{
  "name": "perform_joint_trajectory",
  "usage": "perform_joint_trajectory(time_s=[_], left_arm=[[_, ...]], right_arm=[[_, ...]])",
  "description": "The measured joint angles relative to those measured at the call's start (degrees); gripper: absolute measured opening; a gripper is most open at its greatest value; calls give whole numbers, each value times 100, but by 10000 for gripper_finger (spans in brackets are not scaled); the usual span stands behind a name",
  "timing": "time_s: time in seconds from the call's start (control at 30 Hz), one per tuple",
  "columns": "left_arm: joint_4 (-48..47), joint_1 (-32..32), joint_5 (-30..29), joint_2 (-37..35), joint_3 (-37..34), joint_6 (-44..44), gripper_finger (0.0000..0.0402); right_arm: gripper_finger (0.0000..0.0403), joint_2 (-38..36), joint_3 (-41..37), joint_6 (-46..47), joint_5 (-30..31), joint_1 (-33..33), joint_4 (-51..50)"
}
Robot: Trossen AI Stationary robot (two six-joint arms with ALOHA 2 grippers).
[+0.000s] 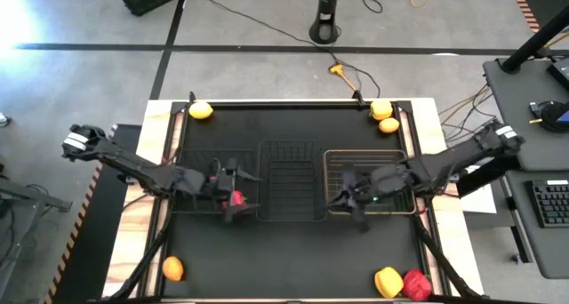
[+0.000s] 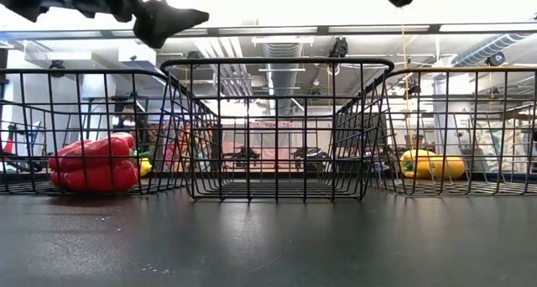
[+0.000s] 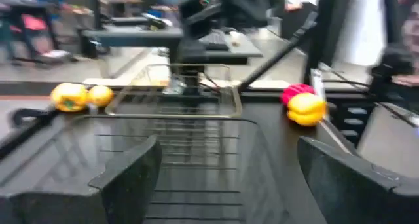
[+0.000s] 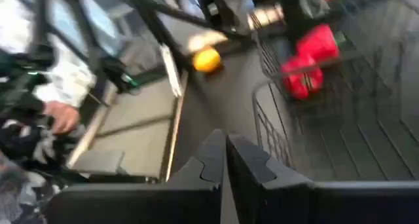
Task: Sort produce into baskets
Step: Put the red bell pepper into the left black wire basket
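Observation:
Three wire baskets stand in a row mid-table: a black one at left (image 2: 84, 72), a narrower black one (image 1: 289, 162) in the middle, and a pale one (image 1: 356, 155) at right. A red pepper lies on the left basket's floor. My left gripper (image 1: 247, 190) hovers above that basket, level and open, with nothing between its fingers (image 3: 131, 175). My right gripper (image 1: 338, 197) hangs shut and empty over the pale basket's left end, its fingers (image 4: 213, 152) pressed together. Both grippers show only at the low view's top edge, well above the basket rims.
Loose produce lies on the black mat. A lemon-like fruit (image 1: 202, 110) is at the far left. A yellow pepper (image 1: 380, 109) and an orange fruit (image 1: 388, 124) are at the far right. Another fruit (image 1: 172, 268) is near left. A yellow pepper (image 1: 388, 282) and a red pepper (image 1: 416, 284) are near right.

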Motion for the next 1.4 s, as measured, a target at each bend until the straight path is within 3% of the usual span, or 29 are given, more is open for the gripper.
perform_joint_trajectory(time_s=[0.17, 0.27, 0.37, 0.5, 0.8, 1.07, 1.2, 1.4], left_arm=[[395, 8, -484, 188, -25, -214, 336], [373, 11, -783, 363, 182, -275, 336], [431, 11, -745, 563, 377, -158, 336], [760, 11, -735, 851, 565, 245, 336], [1088, 28, -783, 1167, 858, 1407, 336], [1146, 37, -781, 1685, 1037, 1671, 336], [1144, 24, -772, 1976, 1105, 1512, 336], [1184, 26, -760, 2171, 1296, 1536, 336]], right_arm=[[11, 1184, 1862, 1095, 439, 491, -3070], [11, 1761, 2911, 1810, 369, 804, -4699], [14, 2373, 3749, 2651, -168, 1076, -6212], [45, 3053, 4356, 3662, -1066, 1435, -7313], [211, 4005, 4335, 5729, -3788, 2087, -7636], [360, 4611, 4231, 6010, -4700, 2389, -7602], [395, 4861, 4136, 5674, -5267, 2495, -7665], [398, 5065, 3804, 4697, -5517, 2847, -7648]])
